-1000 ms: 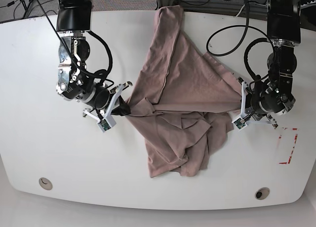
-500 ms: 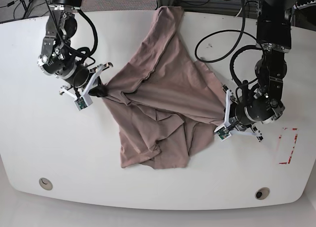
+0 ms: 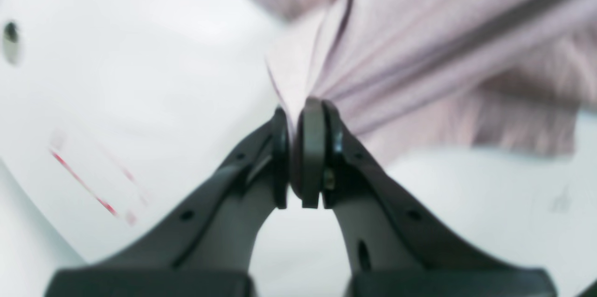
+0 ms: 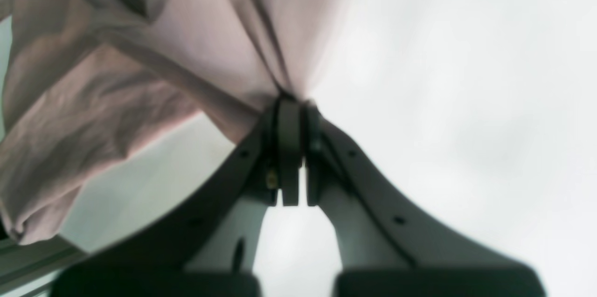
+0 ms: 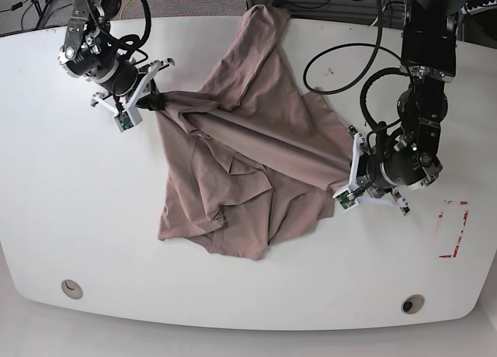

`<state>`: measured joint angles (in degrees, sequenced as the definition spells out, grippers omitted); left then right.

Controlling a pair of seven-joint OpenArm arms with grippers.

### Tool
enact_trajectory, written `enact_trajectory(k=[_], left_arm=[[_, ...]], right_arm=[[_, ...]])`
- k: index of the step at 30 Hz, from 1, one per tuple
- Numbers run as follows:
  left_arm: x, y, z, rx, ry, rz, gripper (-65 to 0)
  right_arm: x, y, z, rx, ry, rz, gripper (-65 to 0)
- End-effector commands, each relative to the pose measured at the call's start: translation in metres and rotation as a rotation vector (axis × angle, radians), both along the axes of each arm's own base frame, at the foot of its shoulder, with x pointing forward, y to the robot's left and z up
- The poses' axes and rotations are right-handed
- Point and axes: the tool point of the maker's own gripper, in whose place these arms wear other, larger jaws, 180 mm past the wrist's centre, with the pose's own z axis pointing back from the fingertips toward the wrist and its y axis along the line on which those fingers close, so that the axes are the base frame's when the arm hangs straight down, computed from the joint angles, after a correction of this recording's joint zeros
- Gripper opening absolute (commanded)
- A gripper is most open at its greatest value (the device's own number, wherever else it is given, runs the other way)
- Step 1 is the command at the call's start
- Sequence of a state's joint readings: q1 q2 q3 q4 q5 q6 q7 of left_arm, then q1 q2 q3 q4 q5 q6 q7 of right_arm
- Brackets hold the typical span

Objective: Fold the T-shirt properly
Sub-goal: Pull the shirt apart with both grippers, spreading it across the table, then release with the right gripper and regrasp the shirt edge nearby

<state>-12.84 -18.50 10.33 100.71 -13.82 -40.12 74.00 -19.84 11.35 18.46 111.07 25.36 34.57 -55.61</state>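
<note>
t-shirt (image 5: 233, 163) dragged leftward (white table (image 5: 78, 233) margins open)

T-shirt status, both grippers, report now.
Left gripper shut on T-shirt edge. Right gripper shut on opposite edge. Shirt stretched between them, rumpled, unfolded, top end hanging over far table edge. Nothing in the way.

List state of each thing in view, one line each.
T-shirt: unfolded, wrinkled, stretched between both grippers, top end at the table's far edge.
Left gripper: shut on a shirt edge.
Right gripper: shut on bunched shirt fabric.
Table: white, red tape marks near the left arm.
</note>
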Motion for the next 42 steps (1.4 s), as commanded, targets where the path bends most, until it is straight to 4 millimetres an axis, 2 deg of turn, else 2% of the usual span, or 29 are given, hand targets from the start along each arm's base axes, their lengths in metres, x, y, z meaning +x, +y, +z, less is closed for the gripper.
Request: enact_trajectory(k=[1, 7, 10, 14, 15, 16, 19, 24, 30, 39, 42], left_arm=[[-0.001, 0.024, 0.003, 0.070, -0.009, 0.029, -63.3], [-0.022, 0.046, -0.014, 0.124, 0.052, 0.040, -63.3], [-0.029, 0.055, -0.018, 0.145, 0.070, 0.042, -63.3], [-0.038, 0.061, -0.024, 0.161, 0.092, 0.041, -63.3], [-0.039, 0.061, -0.024, 0.163, 0.095, 0.041, -63.3], [-0.040, 0.062, -0.025, 0.164, 0.098, 0.041, -63.3], [-0.042, 0.062, -0.026, 0.165, 0.103, 0.043, -63.3], [-0.042, 0.063, -0.027, 0.166, 0.106, 0.043, -63.3], [-0.049, 0.064, -0.032, 0.169, 0.124, 0.045, -63.3], [-0.057, 0.084, -0.033, 0.158, 0.132, 0.121, -63.3], [-0.059, 0.088, -0.034, 0.156, 0.135, 0.136, -63.3]], right_arm=[[0.001, -0.003, 0.007, -0.009, -0.026, 0.004, -63.9], [0.001, -0.004, 0.006, -0.012, -0.022, -0.006, -61.4], [0.009, -0.005, 0.010, -0.017, -0.041, -0.006, -49.8], [0.022, -0.010, 0.019, -0.025, -0.077, -0.016, -23.6], [0.024, -0.015, 0.021, -0.030, -0.086, -0.028, -18.5], [0.031, -0.023, 0.027, -0.038, -0.108, -0.051, -10.0], [0.048, -0.035, 0.040, -0.045, -0.158, -0.087, 0.0], [0.079, -0.047, 0.051, -0.024, -0.206, -0.131, 0.0], [0.118, -0.053, 0.047, 0.040, -0.202, -0.168, 0.0], [0.185, -0.057, 0.041, 0.190, -0.176, -0.230, 0.0], [0.204, -0.064, 0.042, 0.227, -0.177, -0.255, 0.0]])
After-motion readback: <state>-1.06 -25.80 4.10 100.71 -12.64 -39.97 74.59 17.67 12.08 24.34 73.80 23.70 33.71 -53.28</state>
